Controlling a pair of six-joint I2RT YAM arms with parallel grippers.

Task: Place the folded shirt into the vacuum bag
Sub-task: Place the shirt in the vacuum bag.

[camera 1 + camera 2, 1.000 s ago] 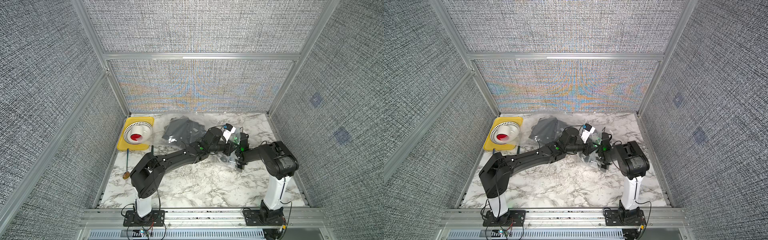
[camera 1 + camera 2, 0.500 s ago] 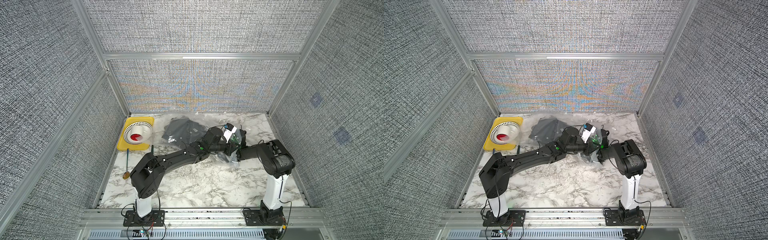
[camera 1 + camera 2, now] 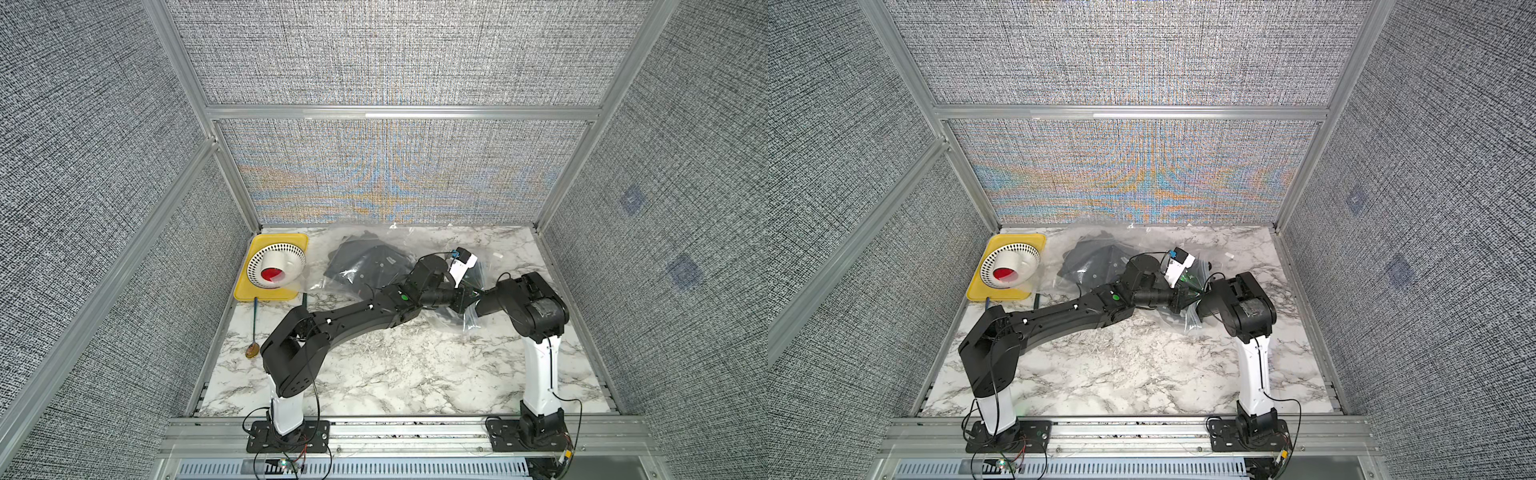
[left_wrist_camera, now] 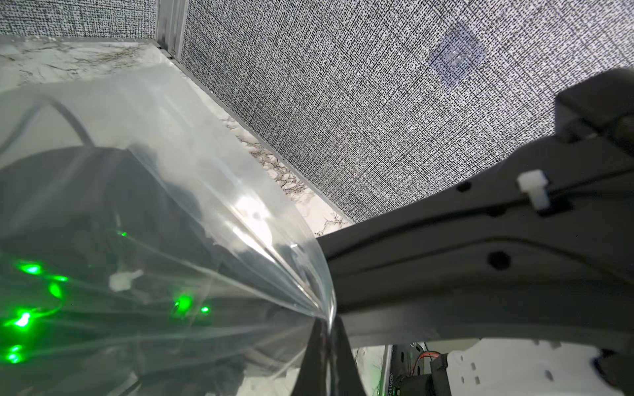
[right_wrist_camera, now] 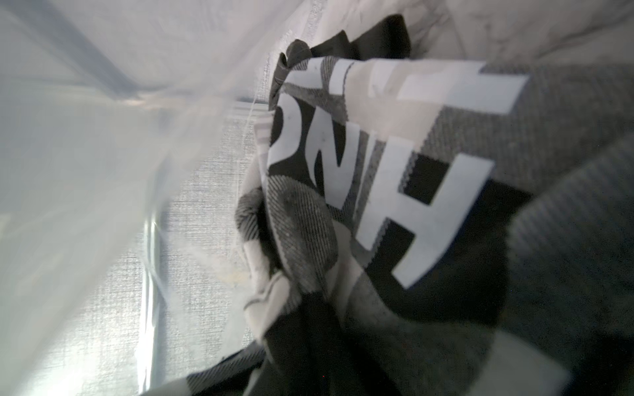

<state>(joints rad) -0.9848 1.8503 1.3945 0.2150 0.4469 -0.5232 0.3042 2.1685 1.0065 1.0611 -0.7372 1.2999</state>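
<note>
The vacuum bag (image 3: 415, 245) lies crumpled at the back middle of the marble table in both top views. Dark cloth of the folded shirt (image 3: 365, 266) shows through its left part. My left arm reaches across to the right, and my left gripper (image 4: 328, 327) is shut on a taut edge of the clear film (image 4: 206, 223). My right arm (image 3: 498, 297) points left into the plastic folds, and its gripper is buried there. In the right wrist view the shirt (image 5: 394, 192), grey-and-black plaid with white letters, bunches into the jaws with bag film (image 5: 103, 171) beside it.
A yellow tray (image 3: 249, 296) at the back left holds a white perforated bowl (image 3: 286, 253). A long-handled spoon (image 3: 254, 328) lies in front of it. Aluminium frame walls close in three sides. The two arms cross closely at the bag mouth.
My right arm has swung left and towards the back, going deeper into the bag. The left arm holds its place with the film still pinched.
</note>
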